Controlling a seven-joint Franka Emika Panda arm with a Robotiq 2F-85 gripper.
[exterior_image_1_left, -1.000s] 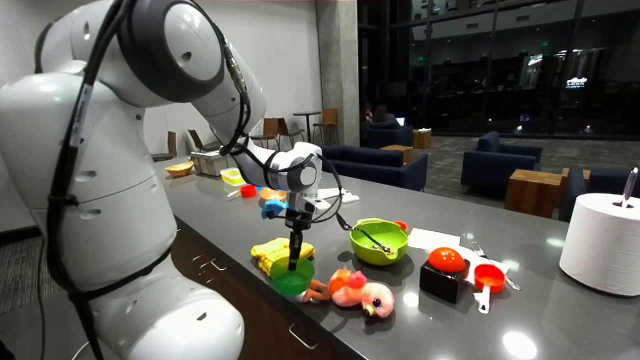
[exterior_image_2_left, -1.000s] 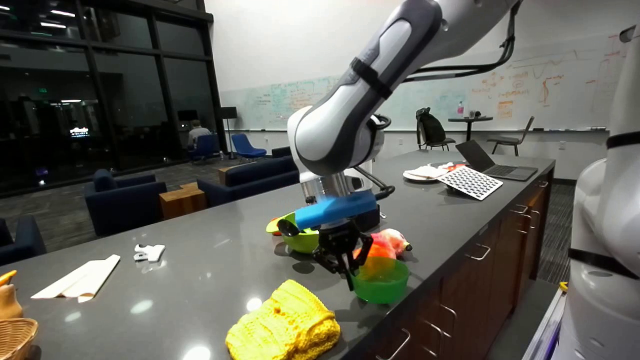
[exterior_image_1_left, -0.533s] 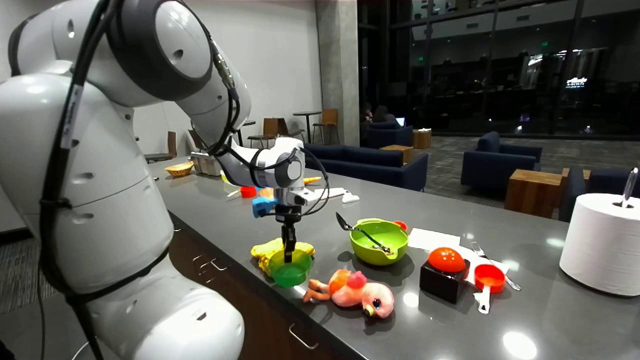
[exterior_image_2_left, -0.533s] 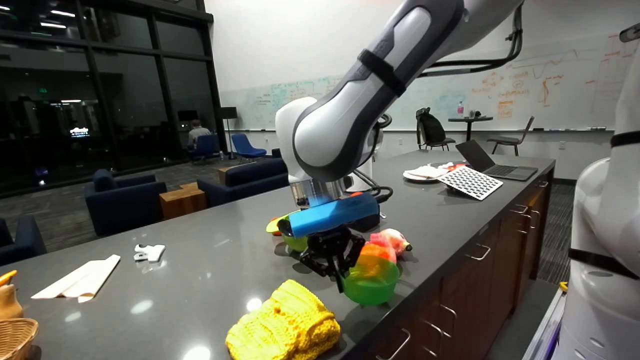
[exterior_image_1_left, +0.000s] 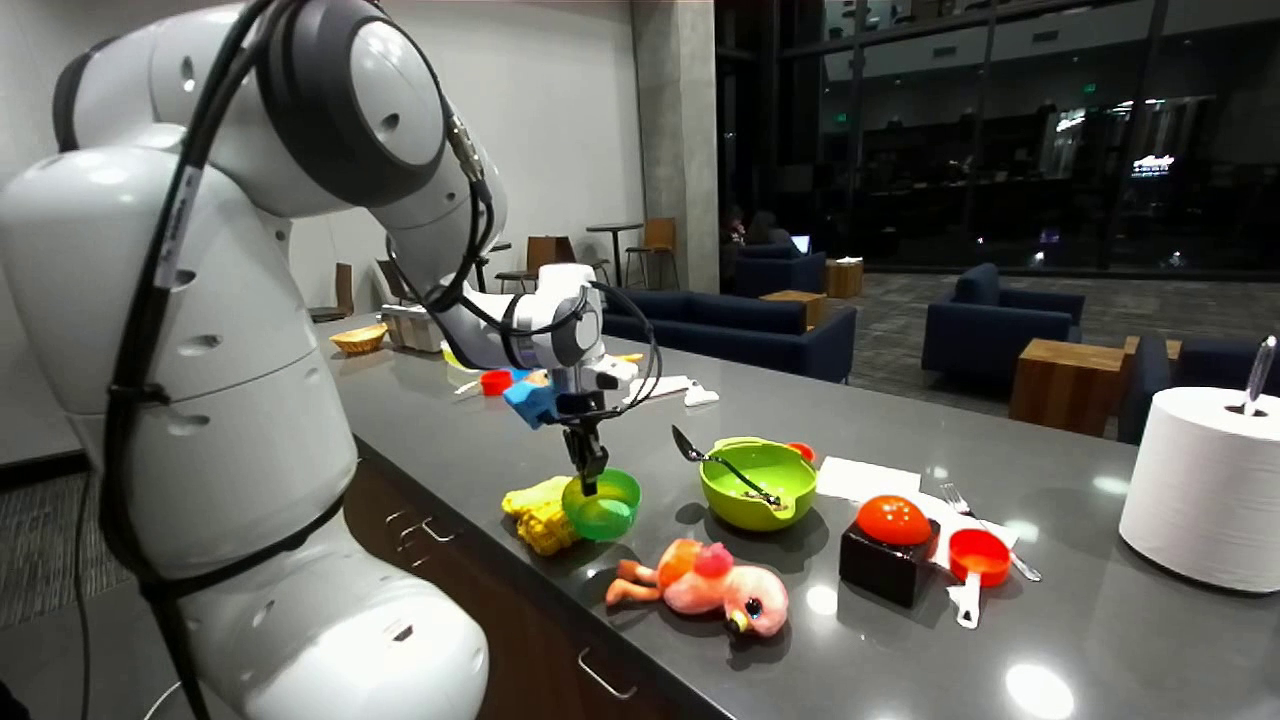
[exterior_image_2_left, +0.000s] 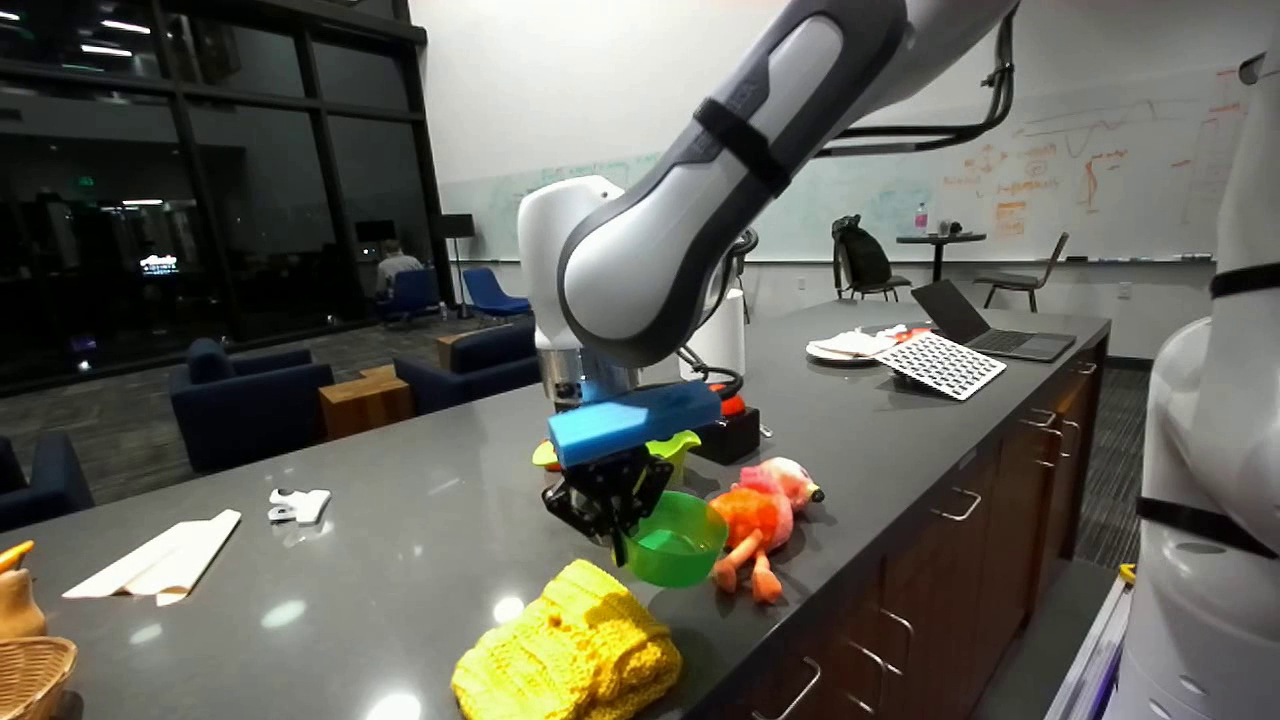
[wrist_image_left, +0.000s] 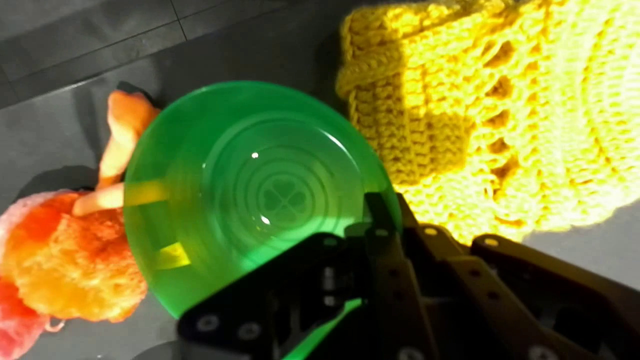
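The green bowl (wrist_image_left: 280, 187) is gripped by its rim, the closed fingers (wrist_image_left: 382, 217) of the gripper (wrist_image_left: 393, 210) set one inside the wall and one outside, and it seems to hang clear of the counter (exterior_image_1_left: 900, 665). A yellow knitted cloth (wrist_image_left: 480, 120) crowds it on one side; on the other lies a plush flamingo (exterior_image_1_left: 710, 587), one leg passing behind the rim in the wrist view. Farther out stand a lime bowl (exterior_image_1_left: 738, 508) holding a spoon (exterior_image_1_left: 717, 460), a black block (exterior_image_1_left: 885, 567) under an orange dome (exterior_image_1_left: 893, 520) and a paper towel roll (exterior_image_1_left: 1205, 490).
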